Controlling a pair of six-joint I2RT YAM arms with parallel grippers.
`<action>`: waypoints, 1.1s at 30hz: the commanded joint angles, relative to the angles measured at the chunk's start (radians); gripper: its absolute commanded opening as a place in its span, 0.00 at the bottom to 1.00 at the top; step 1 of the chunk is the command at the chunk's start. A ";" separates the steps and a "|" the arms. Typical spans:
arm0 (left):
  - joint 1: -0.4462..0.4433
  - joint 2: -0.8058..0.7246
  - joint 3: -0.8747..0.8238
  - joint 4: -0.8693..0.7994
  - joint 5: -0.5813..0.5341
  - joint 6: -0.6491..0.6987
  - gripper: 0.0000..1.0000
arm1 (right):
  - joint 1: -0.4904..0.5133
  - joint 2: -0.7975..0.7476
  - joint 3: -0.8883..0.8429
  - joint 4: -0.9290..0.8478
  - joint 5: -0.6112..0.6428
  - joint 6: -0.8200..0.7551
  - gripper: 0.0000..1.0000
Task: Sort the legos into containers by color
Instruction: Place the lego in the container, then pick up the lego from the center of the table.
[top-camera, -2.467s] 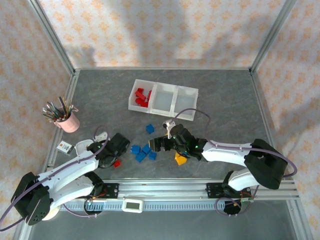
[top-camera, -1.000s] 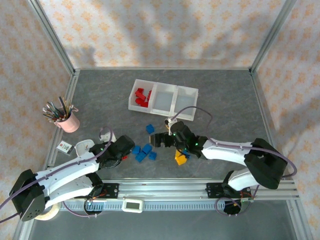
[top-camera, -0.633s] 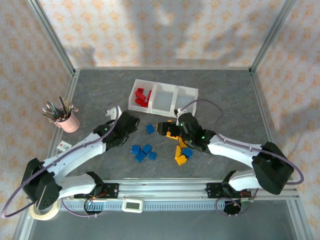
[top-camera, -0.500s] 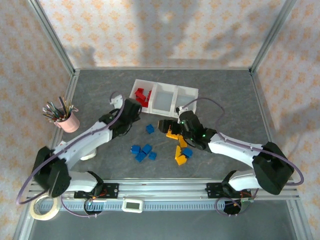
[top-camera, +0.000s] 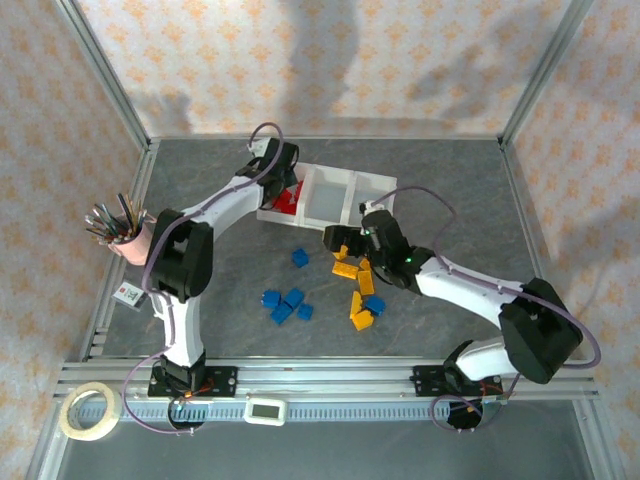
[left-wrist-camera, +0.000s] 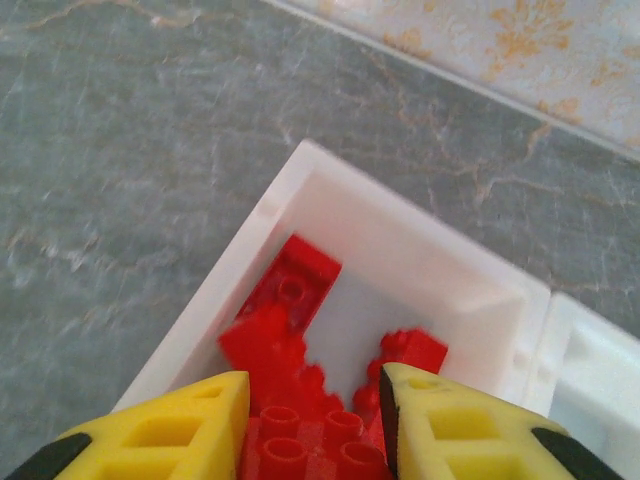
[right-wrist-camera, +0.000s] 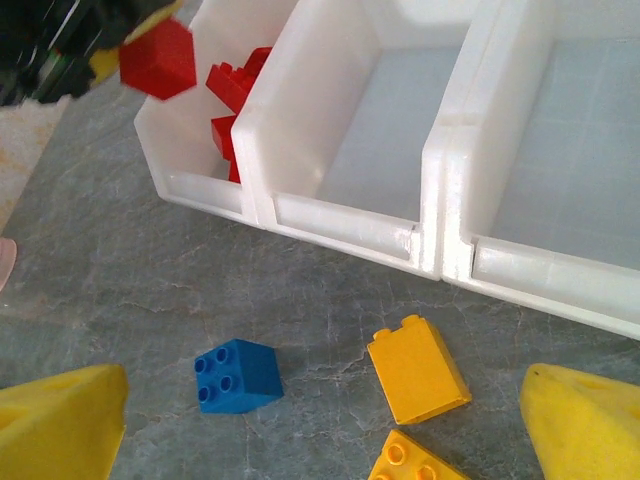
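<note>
Three joined white containers (top-camera: 270, 212) stand at the back centre; red legos (top-camera: 288, 203) lie in the left one, and the other two look bare. My left gripper (top-camera: 283, 180) hangs over that left bin, shut on a red lego (left-wrist-camera: 310, 445) (right-wrist-camera: 157, 57), above the red pile (left-wrist-camera: 290, 290). My right gripper (top-camera: 340, 245) stands open just in front of the bins (right-wrist-camera: 345, 225), over a blue lego (right-wrist-camera: 238, 376) and an orange lego (right-wrist-camera: 418, 368) on the table. More blue legos (top-camera: 285, 303) and orange legos (top-camera: 360, 310) lie nearer the front.
A pink cup of pens (top-camera: 133, 235) stands at the left, with a small card (top-camera: 128, 294) in front of it. A tape roll (top-camera: 88, 412) lies on the near rail. Metal frame posts and patterned walls close in the table.
My left arm has swung from the front left up to the left bin, carrying the red lego. My right gripper has moved toward the bins and stayed open.
</note>
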 joint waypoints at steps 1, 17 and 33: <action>0.003 0.054 0.098 -0.019 0.015 0.067 0.38 | -0.003 0.017 0.039 -0.026 0.032 -0.025 1.00; 0.006 -0.150 -0.019 -0.020 0.083 0.101 0.61 | 0.037 0.047 0.127 -0.122 0.026 -0.079 1.00; 0.007 -0.821 -0.741 0.046 0.281 0.074 0.94 | 0.159 0.312 0.333 -0.288 0.142 -0.191 0.92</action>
